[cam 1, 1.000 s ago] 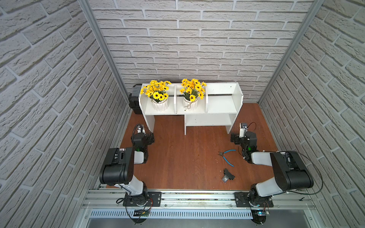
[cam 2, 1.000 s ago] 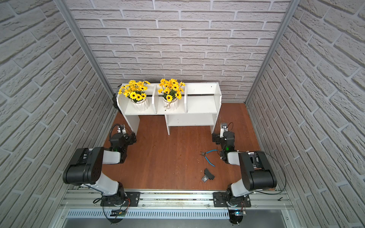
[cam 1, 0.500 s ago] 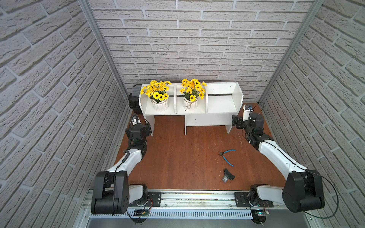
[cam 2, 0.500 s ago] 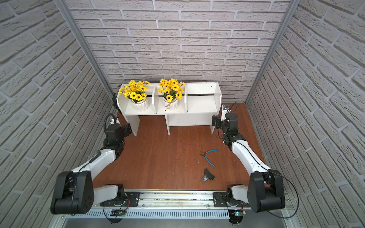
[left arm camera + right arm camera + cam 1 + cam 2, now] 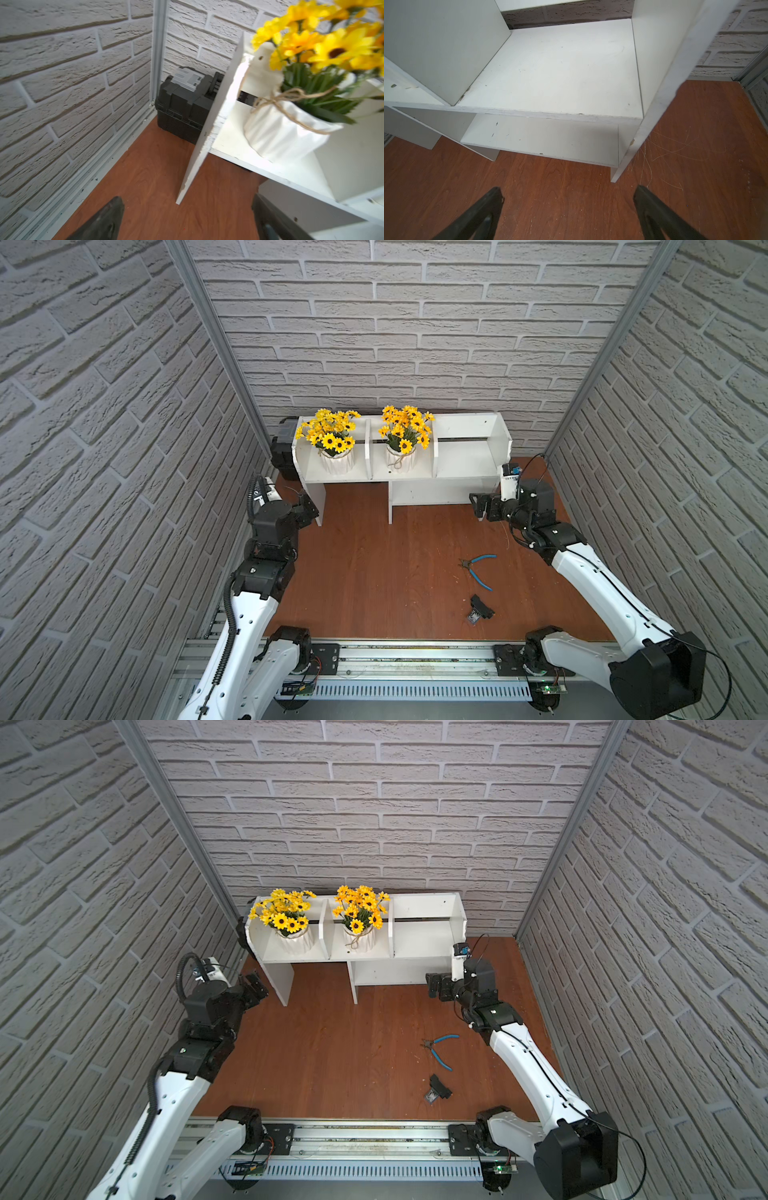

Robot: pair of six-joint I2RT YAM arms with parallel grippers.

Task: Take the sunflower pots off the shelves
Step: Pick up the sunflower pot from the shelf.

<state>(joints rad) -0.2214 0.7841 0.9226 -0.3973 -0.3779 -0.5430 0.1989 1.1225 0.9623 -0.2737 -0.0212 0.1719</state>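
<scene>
White shelves [image 5: 465, 462] stand at the back of the desk [image 5: 374, 572], with the left pot [image 5: 336, 461] in the left compartment and the middle pot [image 5: 401, 459] in the middle one, both upright. The left gripper [image 5: 186, 199], spread wide and empty, hovers near the shelves' left end; the right gripper [image 5: 569, 188], equally wide, faces the right compartment.

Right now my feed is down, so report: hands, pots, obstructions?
Left hand open, empty; right hand open, empty. Left pot and middle pot both on shelves, upper compartments. Pliers on floor, off the path.
</scene>
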